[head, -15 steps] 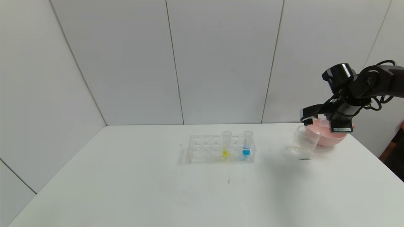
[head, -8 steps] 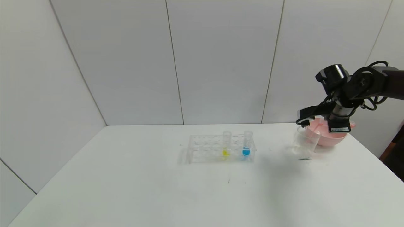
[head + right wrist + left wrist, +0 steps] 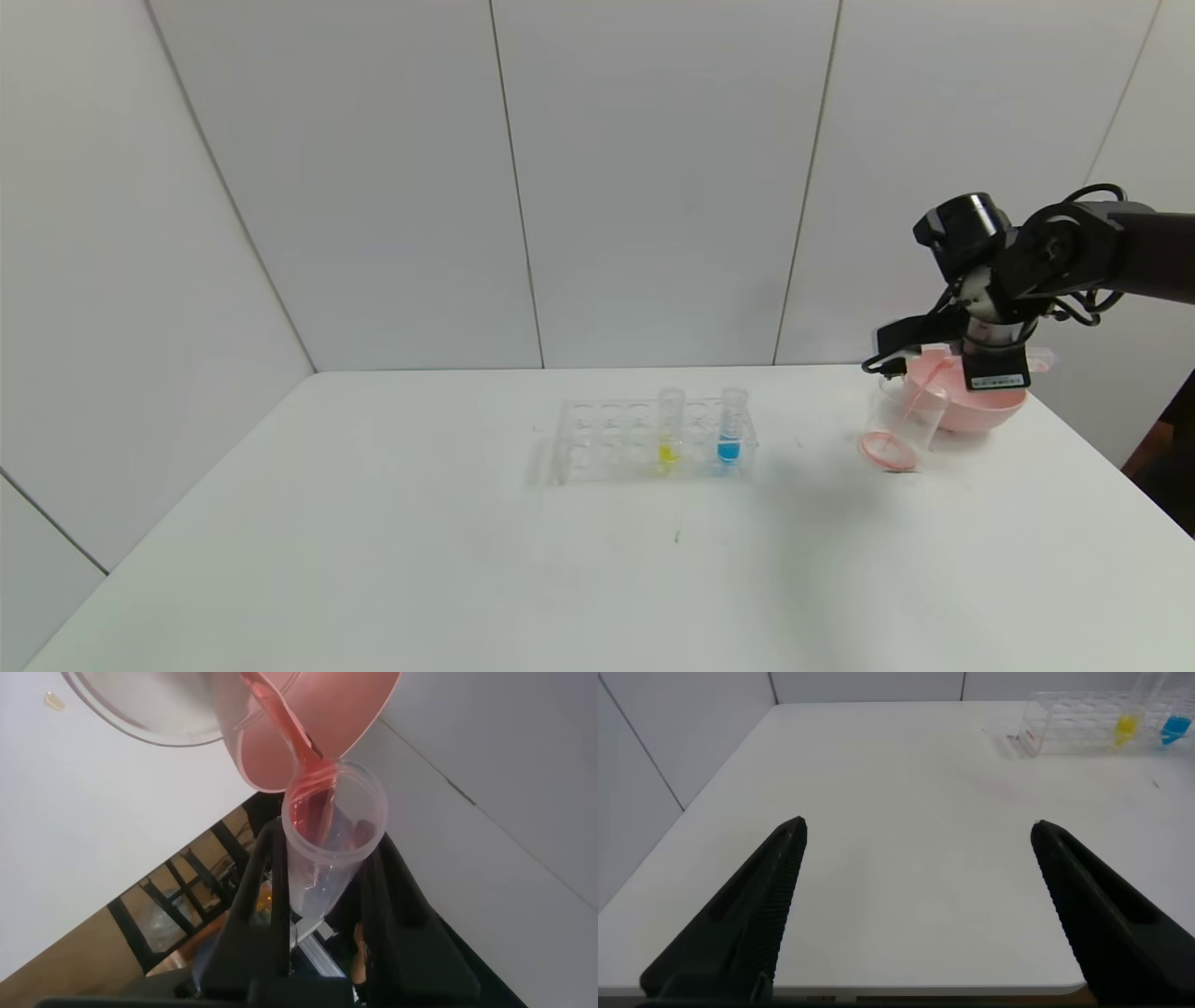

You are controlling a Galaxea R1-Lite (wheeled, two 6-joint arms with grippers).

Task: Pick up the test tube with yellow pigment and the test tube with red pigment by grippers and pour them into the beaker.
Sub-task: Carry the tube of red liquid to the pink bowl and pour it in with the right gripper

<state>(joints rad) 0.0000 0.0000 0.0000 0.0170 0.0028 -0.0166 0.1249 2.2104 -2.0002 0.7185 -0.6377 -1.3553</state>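
My right gripper [image 3: 892,355] hovers over the beaker [image 3: 898,427] at the table's right and is shut on the test tube with red pigment [image 3: 329,831]. That tube is tipped, mouth down. A red stream runs from its mouth into the beaker [image 3: 159,714], whose bottom shows a pink-red ring. The test tube with yellow pigment [image 3: 668,425] stands upright in the clear rack [image 3: 597,439] at mid-table, away from both grippers. My left gripper [image 3: 917,826] is open and empty above bare table near the left front; it does not show in the head view.
A blue-tipped tube [image 3: 730,425] stands in the rack just right of the yellow one. A pink bowl [image 3: 980,406] sits right behind the beaker, under my right wrist. The table's right edge runs close past the bowl. Walls close off the back.
My right gripper has shifted slightly left and tipped the tube further over the beaker. Red liquid now shows in the beaker's bottom, which was clear before.
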